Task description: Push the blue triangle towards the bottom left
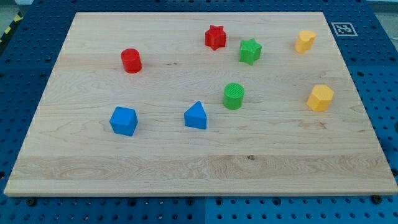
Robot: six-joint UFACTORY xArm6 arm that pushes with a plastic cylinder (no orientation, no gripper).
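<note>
While my tip is out of frame, the blue triangle (195, 116) sits lower-centre on the worktop (186, 168), right of the blue cube (123, 121).

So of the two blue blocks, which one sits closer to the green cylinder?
The blue triangle, just left of and below the green cylinder. The blue cube lies much farther toward the view's left. My tip is not in view.

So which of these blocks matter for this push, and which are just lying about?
In the job: blue triangle. My tip is not in view.

Lying about: blue cube, red cylinder, red star, green star, green cylinder, two yellow blocks.
</note>
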